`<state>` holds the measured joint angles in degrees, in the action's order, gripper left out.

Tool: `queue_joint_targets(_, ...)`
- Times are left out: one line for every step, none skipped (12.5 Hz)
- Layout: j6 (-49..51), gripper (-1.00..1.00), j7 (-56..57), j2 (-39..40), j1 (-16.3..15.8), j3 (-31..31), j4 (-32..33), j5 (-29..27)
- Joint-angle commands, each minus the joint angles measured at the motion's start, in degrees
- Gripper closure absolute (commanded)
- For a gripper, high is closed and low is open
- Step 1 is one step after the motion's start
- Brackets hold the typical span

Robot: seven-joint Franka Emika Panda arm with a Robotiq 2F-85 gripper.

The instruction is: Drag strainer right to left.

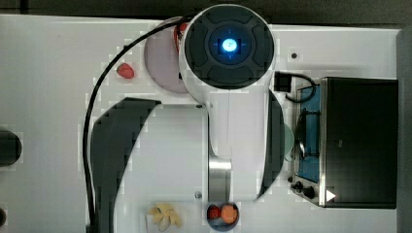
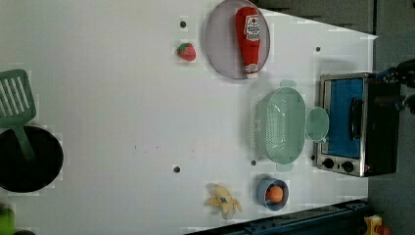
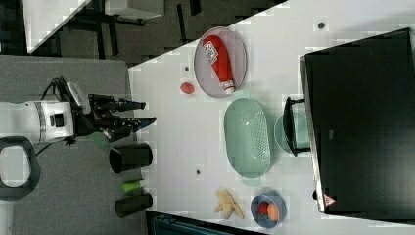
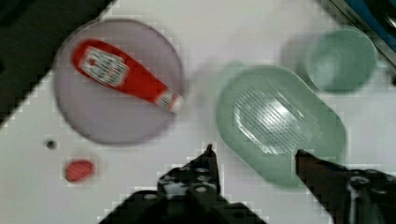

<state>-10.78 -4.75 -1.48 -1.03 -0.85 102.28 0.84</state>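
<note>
The strainer (image 2: 280, 125) is a pale mint oblong colander with a dotted bottom, lying on the white table just left of the oven in the left view. It lies below the plate in the right view (image 3: 247, 137). In the wrist view the strainer (image 4: 280, 123) sits under and past my gripper (image 4: 253, 151), which is open with nothing between its black fingertips (image 4: 208, 150). In the right view my gripper (image 3: 147, 111) hangs far to the left, well apart from the strainer. In the top view the arm's white body (image 1: 228, 46) covers it.
A round mint cup (image 2: 317, 124) stands between strainer and toaster oven (image 2: 355, 125). A grey plate (image 2: 218, 44) carries a ketchup bottle (image 2: 248, 36), with a strawberry (image 2: 186, 51) beside it. Banana (image 2: 224, 199) and a blue bowl (image 2: 273, 193) lie lower; a black pot (image 2: 27, 156) with spatula stands far left.
</note>
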Motion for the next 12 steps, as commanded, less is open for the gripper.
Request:
queue_joint_targets(11.94, -0.6, -8.52, -16.67, 2.12, -1.01, 3.45, -0.23)
queue_joint_targets(11.94, -0.82, -8.55, -16.66, 2.12, -1.01, 3.69, -0.23)
queue_joint_targets(11.93, -0.99, -8.59, -16.62, 2.11, -0.99, 4.3, -0.23)
queue_joint_targets(11.88, -1.0, -8.6, -16.56, 2.1, -0.97, 5.48, -0.23)
queue_joint_targets(11.67, -1.0, -8.75, -16.38, 2.1, -0.95, 7.25, -0.23)
queue_joint_targets(10.73, -1.0, -9.64, -16.01, 2.1, -0.95, 9.44, -0.23)
queue_joint_targets(8.7, -1.0, -10.77, -15.43, 2.1, -0.94, 11.95, -0.23)
queue_joint_targets(5.68, -1.0, -12.57, -14.66, 2.1, -0.95, 14.67, -0.23)
queue_joint_targets(1.86, -1.0, -14.93, -13.64, 2.1, -0.95, 17.51, -0.23)
queue_joint_targets(-2.25, -1.0, -17.23, -12.38, 2.09, -0.92, 20.51, -0.23)
queue_joint_targets(-6.67, -1.0, -19.42, -10.91, 2.08, -0.83, 23.41, -0.23)
queue_joint_targets(-11.44, -1.0, -21.55, -9.25, 2.08, -0.7, 26.17, -0.23)
